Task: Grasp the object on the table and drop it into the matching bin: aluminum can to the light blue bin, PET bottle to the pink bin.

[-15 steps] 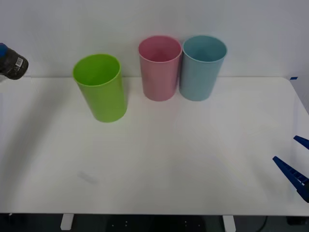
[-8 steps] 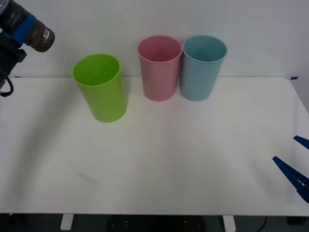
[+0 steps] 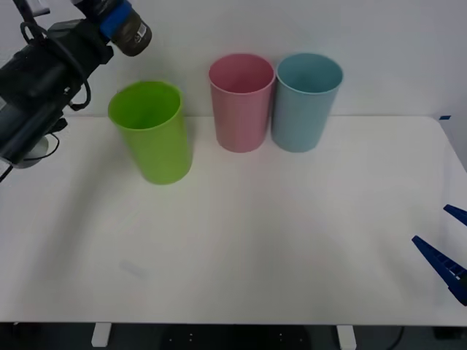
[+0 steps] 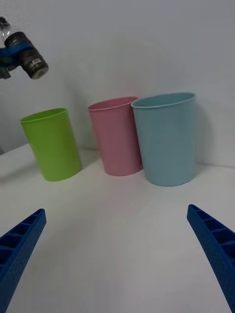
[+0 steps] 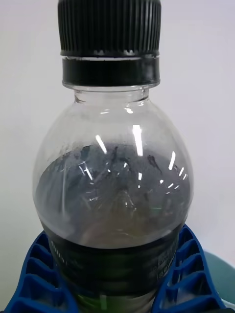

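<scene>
Blue ribbed jaws of the left gripper (image 5: 117,288) are clamped on the PET bottle (image 3: 130,30), held high, left of the pink bin (image 3: 241,102) past the lime green bin (image 3: 151,131). Carry it squarely over the pink rim before releasing. Right gripper (image 4: 117,254) waits, jaws apart, over the white table (image 3: 292,233) before a pale wall.
</scene>
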